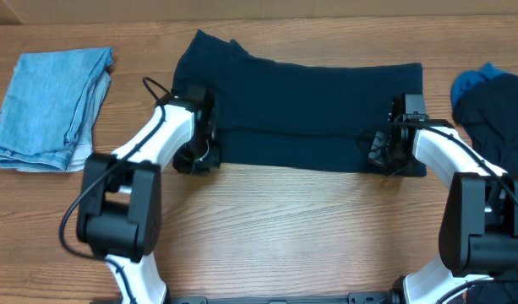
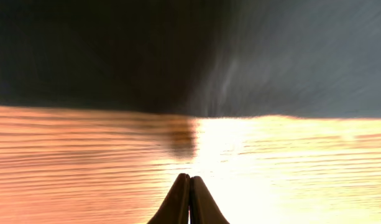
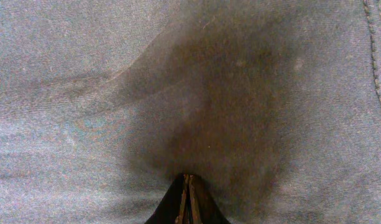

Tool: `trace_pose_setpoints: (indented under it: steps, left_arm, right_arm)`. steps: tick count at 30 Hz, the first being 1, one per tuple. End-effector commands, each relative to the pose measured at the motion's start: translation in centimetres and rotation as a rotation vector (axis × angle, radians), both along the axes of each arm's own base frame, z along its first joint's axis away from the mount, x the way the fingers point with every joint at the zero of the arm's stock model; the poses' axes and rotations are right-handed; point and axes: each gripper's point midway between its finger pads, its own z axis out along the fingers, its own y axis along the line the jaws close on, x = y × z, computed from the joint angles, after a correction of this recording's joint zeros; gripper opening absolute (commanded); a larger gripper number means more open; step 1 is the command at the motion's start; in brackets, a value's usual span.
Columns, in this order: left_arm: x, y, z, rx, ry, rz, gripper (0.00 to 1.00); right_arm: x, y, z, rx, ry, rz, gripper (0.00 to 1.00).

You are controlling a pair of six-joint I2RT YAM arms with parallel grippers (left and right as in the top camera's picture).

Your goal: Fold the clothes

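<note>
Folding looks partway: the navy clothes (image 1: 301, 114) lie as a flat band toward the desk's (image 1: 284, 236) far edge (further folds remain); left hand (image 2: 190, 180) and right hand (image 3: 188, 179) are closed, apparently empty.

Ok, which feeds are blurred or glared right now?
Left wrist: streaky blur, strong glare on the table, dark garment murky. Right wrist: sharp weave, dark shadow patch mid-garment. Overhead: clear, evenly lit.

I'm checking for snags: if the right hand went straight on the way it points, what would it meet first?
The dark navy soft-fabric garment: it fills the view ahead of the shut right hand, likely close, though depth is unclear.
</note>
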Motion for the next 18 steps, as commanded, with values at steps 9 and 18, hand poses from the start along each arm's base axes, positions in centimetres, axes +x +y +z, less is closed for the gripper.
trace_pose_setpoints:
  steps: [9, 18]
  left_arm:
    - [6.5, 4.3, 0.5, 0.193, -0.262, 0.105, 0.04]
    - [4.4, 7.4, -3.0, 0.294, -0.153, 0.148, 0.04]
  right_arm:
    - [-1.7, -1.7, -2.2, -0.064, 0.071, -0.016, 0.04]
    - [-2.5, -1.7, -2.3, -0.068, 0.101, -0.016, 0.04]
